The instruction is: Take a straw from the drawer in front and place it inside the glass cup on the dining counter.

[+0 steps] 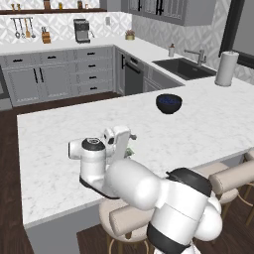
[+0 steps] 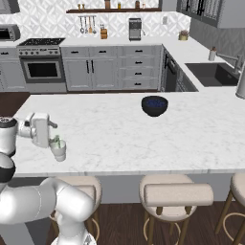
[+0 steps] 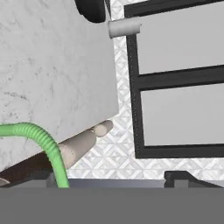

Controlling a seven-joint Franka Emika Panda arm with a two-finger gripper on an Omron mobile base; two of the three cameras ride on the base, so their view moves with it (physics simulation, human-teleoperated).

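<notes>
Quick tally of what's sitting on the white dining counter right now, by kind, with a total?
Glass cup: 1, near the front edge by the claw, with the straw in it
Straw: 1
Dark bowl: 1
Paper towel roll: 1, at the far end by the sink
Total: 4

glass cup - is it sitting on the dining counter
Yes, the glass cup stands upright on the dining counter near its front edge, with the straw poking out.

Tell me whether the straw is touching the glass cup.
Touching. In the right base view the straw stands inside the glass cup, its green top rising above the rim.
</notes>
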